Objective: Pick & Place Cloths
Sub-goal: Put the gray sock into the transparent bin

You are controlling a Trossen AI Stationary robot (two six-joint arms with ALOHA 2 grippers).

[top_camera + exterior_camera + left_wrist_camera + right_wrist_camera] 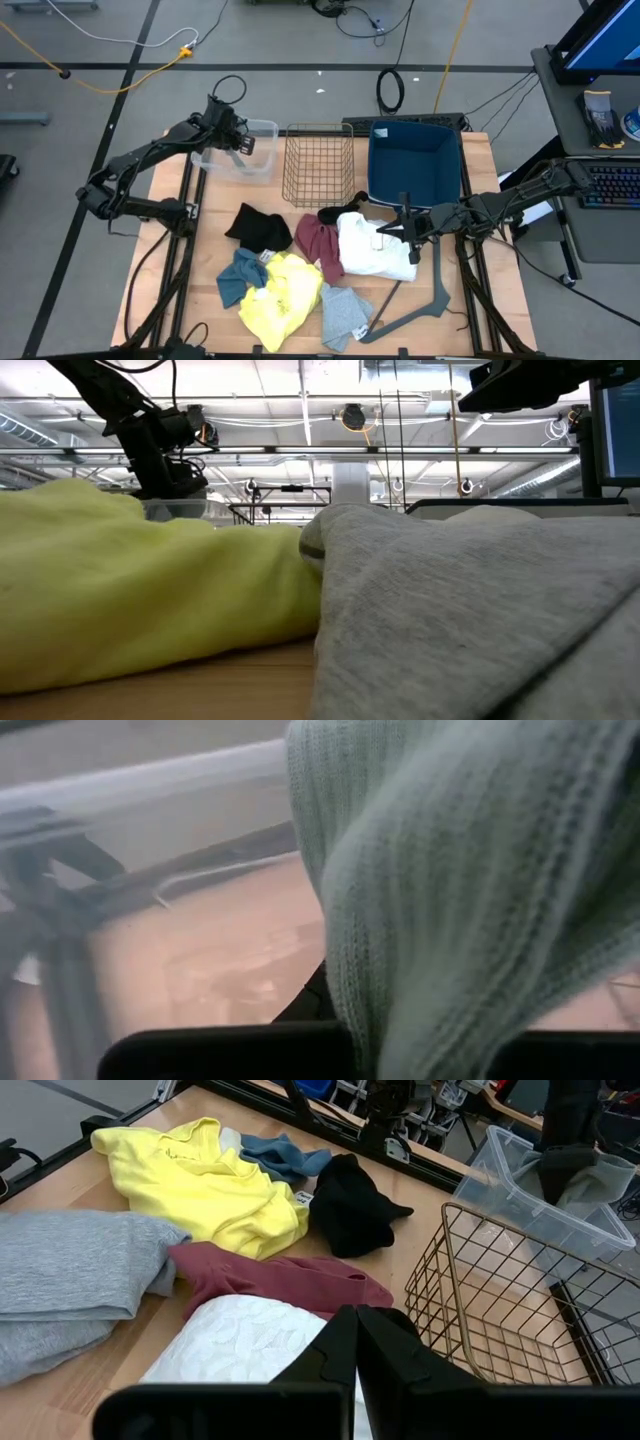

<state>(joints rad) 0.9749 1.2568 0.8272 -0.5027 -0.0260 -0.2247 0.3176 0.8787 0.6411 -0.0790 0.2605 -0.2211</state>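
Grey cloth point(480, 610) and yellow cloth point(130, 590) fill the low view up close. On the table point(480, 160), yellow sits at 6 o'clock, teal cloth point(238, 275) just beside it at 7, black cloth point(260, 228) near centre, maroon cloth point(318, 245) touching white cloth point(375, 248). Right gripper point(408, 228) hovers over the white cloth's 3 o'clock edge, fingers pressed together, holding nothing. Left gripper point(243, 143) is over the clear bin point(262, 130) at 11 o'clock, clamped on a pale grey-green knit cloth point(470, 890) hanging from it.
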